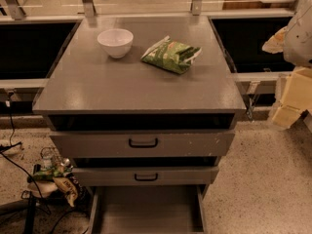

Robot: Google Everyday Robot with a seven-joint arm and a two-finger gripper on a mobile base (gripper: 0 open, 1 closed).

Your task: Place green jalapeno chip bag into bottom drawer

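The green jalapeno chip bag [170, 55] lies flat on the grey cabinet top [136, 89], right of centre and next to a white bowl [115, 42]. The bottom drawer [146, 211] is pulled out at the foot of the cabinet, and its flat grey floor shows with nothing in it. My gripper [291, 99] hangs at the right edge of the view, beside the cabinet's right side and above the level of the top. It is well to the right of the bag and not touching it. Nothing shows in it.
Two drawer fronts with black handles [143, 143] sit above the open drawer. Cables and crumpled wrappers [58, 179] lie on the floor at the cabinet's lower left. A glass railing runs behind the cabinet. Speckled floor [258, 179] spreads to the right.
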